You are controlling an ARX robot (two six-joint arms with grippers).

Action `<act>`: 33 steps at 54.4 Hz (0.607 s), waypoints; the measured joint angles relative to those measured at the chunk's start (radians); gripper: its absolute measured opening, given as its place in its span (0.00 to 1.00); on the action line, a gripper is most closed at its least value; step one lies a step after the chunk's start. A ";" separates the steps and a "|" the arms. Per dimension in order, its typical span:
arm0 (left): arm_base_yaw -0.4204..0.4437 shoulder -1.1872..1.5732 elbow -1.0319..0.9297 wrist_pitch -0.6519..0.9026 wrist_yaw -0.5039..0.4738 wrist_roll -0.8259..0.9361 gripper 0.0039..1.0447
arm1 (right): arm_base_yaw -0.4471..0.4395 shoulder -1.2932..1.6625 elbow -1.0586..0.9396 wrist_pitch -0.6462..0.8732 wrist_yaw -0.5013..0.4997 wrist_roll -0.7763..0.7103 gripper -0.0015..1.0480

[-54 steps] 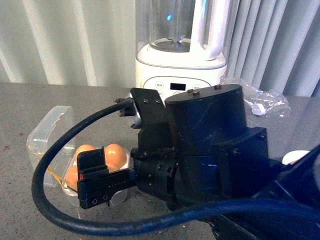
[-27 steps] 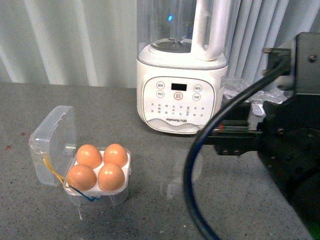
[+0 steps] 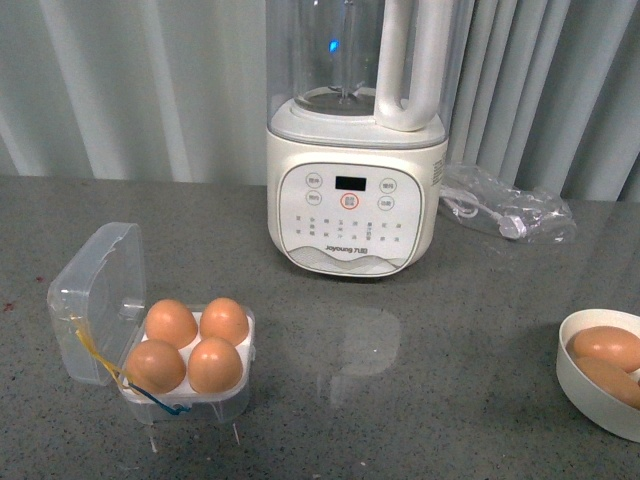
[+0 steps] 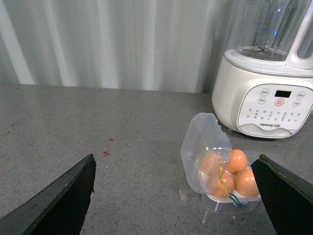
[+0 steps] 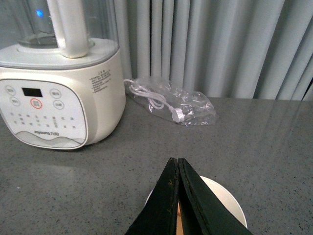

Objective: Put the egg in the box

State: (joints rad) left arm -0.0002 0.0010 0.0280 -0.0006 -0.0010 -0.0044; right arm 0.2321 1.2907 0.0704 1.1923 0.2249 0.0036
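All four hollows of the box (image 3: 100,290) are filled, and its lid, standing open, lies ahead of the left pincer (image 4: 175,159), whose fingers gape wide. The right pincer (image 5: 176,166), fingers pressed together, hangs over the bowl (image 5: 230,200), well apart from the box. The grey surface (image 3: 400,400) leaves room around the box.

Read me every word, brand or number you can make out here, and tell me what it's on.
"Joyoung": low on the front panel of the blender, followed by characters too small to read.
Button labels on that panel: too small to read.
Print on its side, right wrist view: too small.
No text on the box, bowl or plastic bag.
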 joint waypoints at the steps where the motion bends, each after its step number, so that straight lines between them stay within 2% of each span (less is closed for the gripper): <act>1: 0.000 0.000 0.000 0.000 0.000 0.000 0.94 | -0.003 -0.011 -0.003 -0.007 -0.005 0.000 0.03; 9: 0.000 0.000 0.000 0.000 0.000 0.000 0.94 | -0.054 -0.171 -0.038 -0.129 -0.054 0.000 0.03; 15: 0.000 0.000 0.000 0.000 0.000 0.000 0.94 | -0.095 -0.383 -0.038 -0.346 -0.093 0.000 0.03; 25: 0.000 0.000 0.000 0.000 0.000 0.000 0.94 | -0.130 -0.537 -0.054 -0.471 -0.130 0.000 0.03; 29: 0.000 0.000 0.000 0.000 0.000 0.000 0.94 | -0.186 -0.595 -0.061 -0.523 -0.206 -0.001 0.03; 33: 0.000 0.000 0.000 0.000 0.000 0.000 0.94 | -0.220 -0.649 -0.064 -0.568 -0.218 0.000 0.03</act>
State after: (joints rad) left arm -0.0002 0.0010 0.0280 -0.0006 -0.0006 -0.0040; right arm 0.0116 0.6418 0.0067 0.6239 0.0067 0.0032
